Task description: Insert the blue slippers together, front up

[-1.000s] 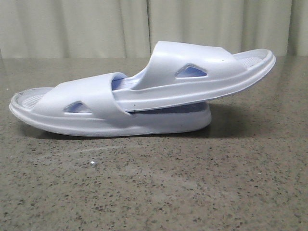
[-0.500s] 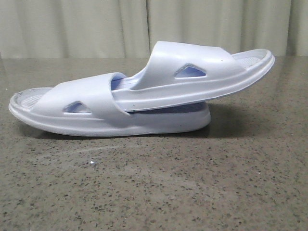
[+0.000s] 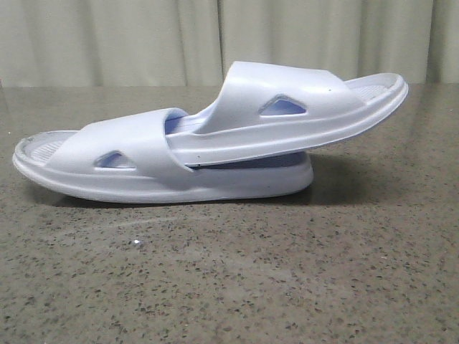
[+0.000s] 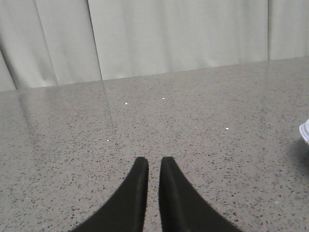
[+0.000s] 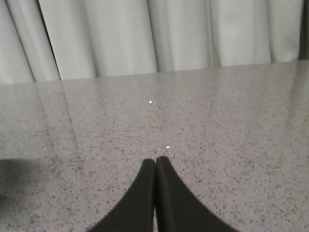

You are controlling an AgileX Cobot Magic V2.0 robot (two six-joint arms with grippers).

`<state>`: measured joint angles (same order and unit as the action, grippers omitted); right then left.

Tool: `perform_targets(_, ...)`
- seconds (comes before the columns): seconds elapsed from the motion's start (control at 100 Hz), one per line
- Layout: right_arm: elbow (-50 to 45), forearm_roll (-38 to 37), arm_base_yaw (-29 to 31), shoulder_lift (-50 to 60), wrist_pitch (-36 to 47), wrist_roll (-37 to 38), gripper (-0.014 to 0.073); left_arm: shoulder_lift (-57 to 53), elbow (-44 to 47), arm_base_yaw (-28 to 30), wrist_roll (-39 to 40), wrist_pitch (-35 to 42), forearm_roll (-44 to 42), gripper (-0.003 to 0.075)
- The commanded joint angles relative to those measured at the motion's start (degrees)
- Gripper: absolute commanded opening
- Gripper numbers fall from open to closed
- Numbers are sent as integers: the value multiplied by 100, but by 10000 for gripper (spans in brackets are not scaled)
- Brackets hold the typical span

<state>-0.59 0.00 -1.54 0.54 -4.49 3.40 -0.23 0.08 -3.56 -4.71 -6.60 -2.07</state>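
Currently blue slippers (image 3: 215, 147) seen nested on speckled table (image 3: 229, 279), upper one tilted. Left gripper (image 4: 153, 164) fingers nearly together, narrow gap; right gripper (image 5: 155, 162) closed, nothing held.

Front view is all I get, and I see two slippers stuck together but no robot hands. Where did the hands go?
Observer: Both are away from the slippers. The left gripper hovers over bare speckled table in the left wrist view.
Operator: Is it holding anything?
Observer: No. Its fingers are nearly together with only a thin gap, and nothing is between them.
Operator: And the other hand?
Observer: The right gripper is shut, fingertips touching, empty, also over bare table.
Operator: Can either hand camera see the slippers?
Observer: Only barely. A pale sliver of the blue slippers shows at the edge of the left wrist view; the right wrist view shows none.
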Motion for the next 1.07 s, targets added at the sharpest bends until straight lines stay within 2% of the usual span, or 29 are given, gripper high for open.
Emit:
perform_targets(0.0,-61,-225,46,125,645,155,-107,-172,56,16,47,494,50,16)
perform_targets(1.06,-117,-357,46,125,738,263,-107,-172,56,16,47,494,50,16)
